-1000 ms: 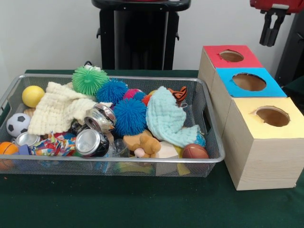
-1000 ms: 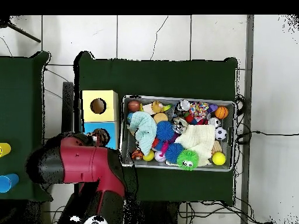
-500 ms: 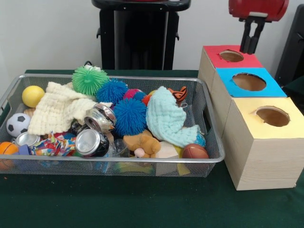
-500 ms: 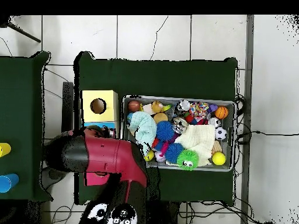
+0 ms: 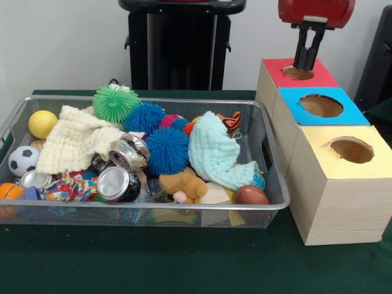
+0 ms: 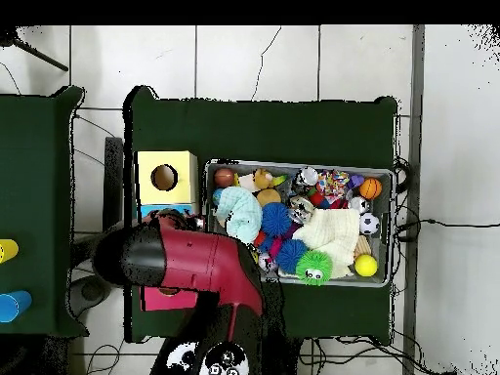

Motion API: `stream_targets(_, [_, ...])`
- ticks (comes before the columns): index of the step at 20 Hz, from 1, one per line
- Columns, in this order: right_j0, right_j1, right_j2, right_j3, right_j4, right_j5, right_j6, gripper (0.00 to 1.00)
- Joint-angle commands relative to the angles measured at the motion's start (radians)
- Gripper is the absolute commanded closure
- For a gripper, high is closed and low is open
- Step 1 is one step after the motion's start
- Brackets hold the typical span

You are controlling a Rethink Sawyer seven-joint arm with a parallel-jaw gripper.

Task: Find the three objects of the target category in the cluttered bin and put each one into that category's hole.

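The wire mesh bin point(image 5: 153, 206) sits on the green table, full of mixed toys; it also shows in the overhead view point(image 6: 298, 164). One wrinkly clear plastic piece point(image 5: 152, 191) lies at the bin's front, beside the cans. I cannot make out other clear pieces. My gripper point(image 5: 304, 66) hangs at the top right, its tips well above the blue-topped box, on the side by the bin. Its fingers point(image 5: 301, 52) stand close together with nothing visible between them. In the overhead view the red arm point(image 6: 186, 264) hides part of the red box.
A blue-topped box point(image 5: 343, 113) and a yellow-topped box point(image 5: 373, 166) stand in line in front of the red one. The bin holds two silver cans point(image 5: 119, 182), blue point(image 5: 166, 150) and green point(image 5: 115, 103) spiky balls, a cream cloth point(image 5: 73, 139) and a light blue cloth point(image 5: 214, 153).
The gripper has moved left across the front view and come down, from above the blue box toward its side by the bin. In the overhead view the arm has swung toward the bin.
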Motion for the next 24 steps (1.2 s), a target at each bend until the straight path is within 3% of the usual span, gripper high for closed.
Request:
stream_targets(1, [-0.044, 0.006, 0.103, 0.131, -0.023, -0.091, 0.119, 1.0])
stream_targets(9, [-0.168, 0.01, 0.195, 0.165, -0.047, -0.123, 0.024, 1.0])
stream_targets(22, [-0.352, 0.008, 0.307, 0.184, -0.172, -0.158, -0.049, 1.0])
stream_targets(23, [-0.373, 0.007, 0.33, 0.183, -0.198, -0.156, -0.037, 0.0])
stream_targets(24, [-0.385, 0.007, 0.342, 0.184, -0.199, -0.151, -0.048, 0.0])
